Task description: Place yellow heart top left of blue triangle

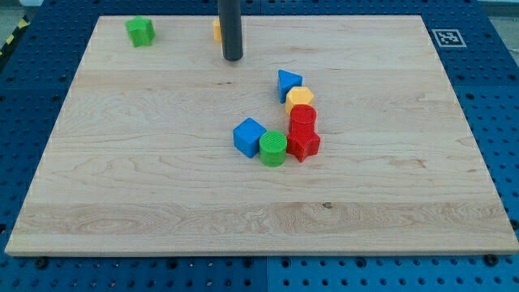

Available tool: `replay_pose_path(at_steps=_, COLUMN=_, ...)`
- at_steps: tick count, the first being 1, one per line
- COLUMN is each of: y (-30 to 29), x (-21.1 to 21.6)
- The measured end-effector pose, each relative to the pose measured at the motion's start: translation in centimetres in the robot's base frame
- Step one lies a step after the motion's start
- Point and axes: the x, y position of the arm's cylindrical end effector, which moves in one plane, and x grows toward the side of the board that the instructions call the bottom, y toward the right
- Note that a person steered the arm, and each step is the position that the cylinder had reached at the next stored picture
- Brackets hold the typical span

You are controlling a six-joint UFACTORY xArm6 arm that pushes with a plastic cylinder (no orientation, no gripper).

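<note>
Resting on the board [105, 203] near the view's top, my tip [233, 58] is a bare rod that grasps nothing. A yellow block [217, 31] sits just behind it on the view's left, mostly hidden by the rod; whether they touch, and whether it is the heart, I cannot tell. The blue triangle [289, 82] lies well apart, lower and to the view's right, with a second yellow block [299, 98] touching it below. Further down are two red blocks [303, 131], a green cylinder [273, 148] and a blue cube [249, 135]; a green block [140, 31] sits at the top left. If the hidden block is the heart, I judge it best to get behind it on the top-left side and push in short strokes toward the triangle, stopping short of contact.
</note>
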Motion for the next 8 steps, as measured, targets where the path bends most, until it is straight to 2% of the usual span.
replay_pose_path(at_steps=2, y=-1.9, x=-0.5)
replay_pose_path(at_steps=3, y=-6.9, x=-2.0)
replay_pose_path(at_steps=4, y=-9.9, x=-6.3)
replay_pose_path(at_steps=5, y=-8.3, x=-7.7)
replay_pose_path(at_steps=6, y=-2.9, x=-6.8)
replay_pose_path(at_steps=8, y=-0.3, x=-3.1)
